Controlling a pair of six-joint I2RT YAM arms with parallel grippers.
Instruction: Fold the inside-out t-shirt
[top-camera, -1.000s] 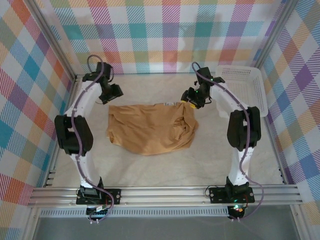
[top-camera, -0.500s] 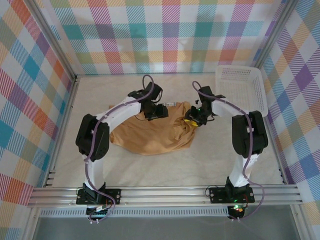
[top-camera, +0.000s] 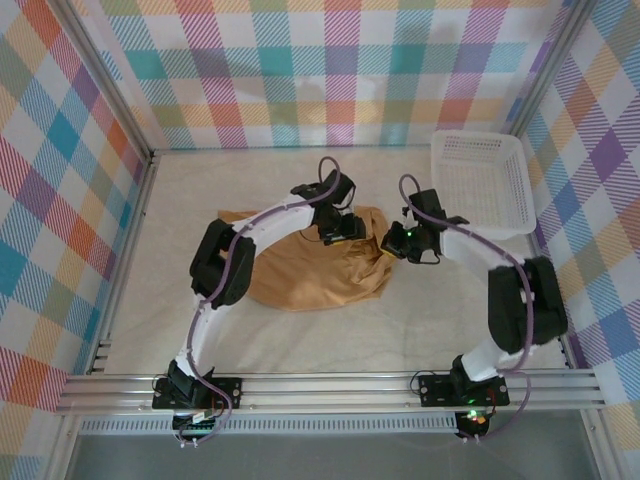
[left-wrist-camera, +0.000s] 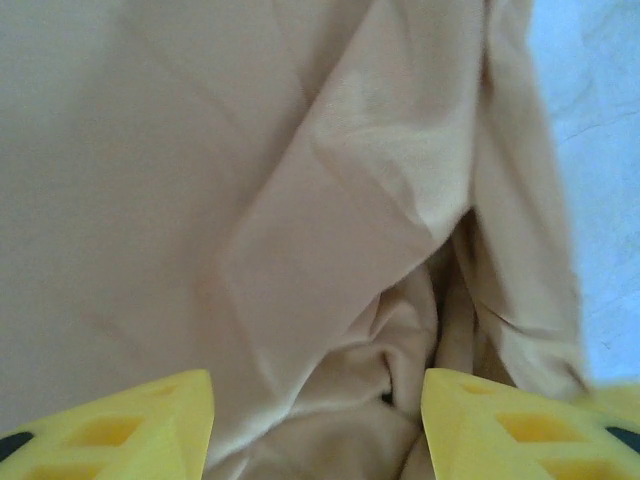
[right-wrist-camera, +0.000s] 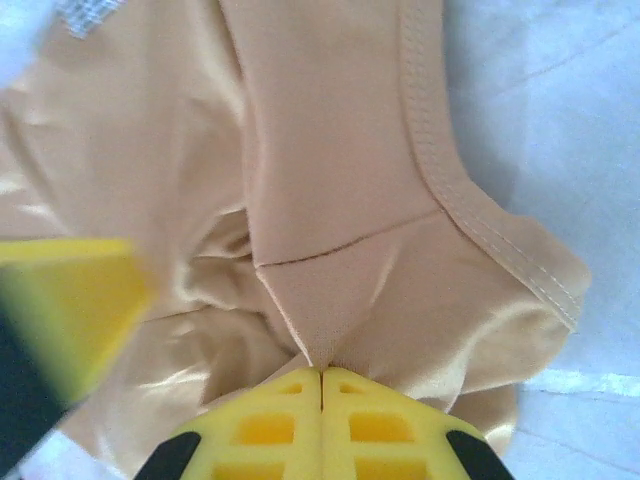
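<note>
R jaws pinch soft tan t-shirt (right-wrist-camera: 330, 150) at seam; L jaws apart.

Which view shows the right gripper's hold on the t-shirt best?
Right wrist: the right gripper is shut, fingertips pinching a fold of the t-shirt near its stitched hem. Top external shows that gripper small, at the shirt's right edge. Left wrist shows rumpled fabric between the open left gripper's fingers.

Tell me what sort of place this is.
Likely a robot lab test cell: plaid-patterned walls box in a table, two arms are bolted to an aluminium rail, and a t-shirt lies there.
</note>
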